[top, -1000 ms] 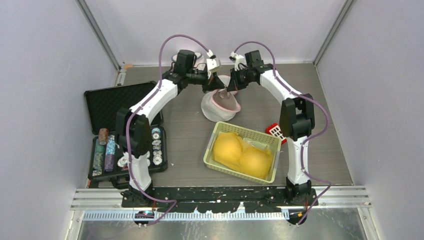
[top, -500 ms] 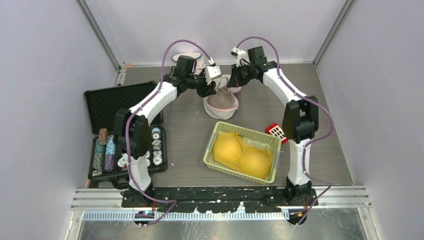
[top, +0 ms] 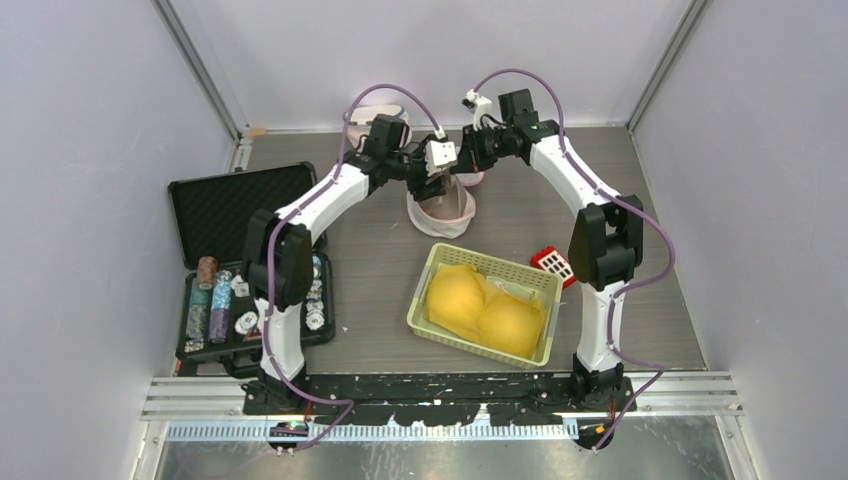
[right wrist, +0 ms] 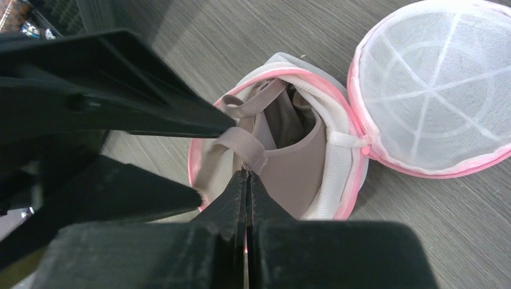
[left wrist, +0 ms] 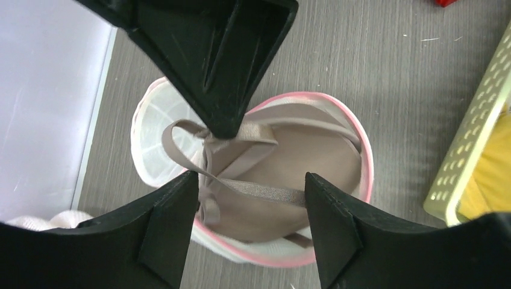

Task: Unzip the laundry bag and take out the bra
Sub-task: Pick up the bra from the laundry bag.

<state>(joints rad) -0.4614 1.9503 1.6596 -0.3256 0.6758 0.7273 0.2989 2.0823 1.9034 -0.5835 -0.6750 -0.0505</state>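
**Right fingers pinch the strap over the open bag**

The right fingers [right wrist: 238, 198] are pressed together on a loop of taupe elastic strap [right wrist: 241, 144] – a clean pinch right at the tips, with the strap lifted above the rim. The left fingers [left wrist: 169, 229] stand wide apart with nothing held between them, hanging just above the bag, one on either side of the strap. From the left wrist camera the near tip looks very close to the strap, but I can't tell if it touches.

Out from there: the taupe fabric bra [right wrist: 289, 168] sits inside the round white mesh laundry bag with pink trim [right wrist: 328, 180], its cups down in the bowl. The bag is unzipped and its domed mesh lid [right wrist: 434, 84] is flipped open flat on the table, hinged to the bowl on one side.

Wider now – both arms meet over the bag at the far middle of the grey wood-grain table [top: 380, 260]. Nearer the bases stands a pale green perforated plastic basket [top: 425, 285] holding yellow padded cups [top: 485, 310]. A small red and white object [top: 550, 262] lies just beside its right corner. On the left lies an open black case [top: 230, 205] with stacks of poker chips [top: 215, 300].
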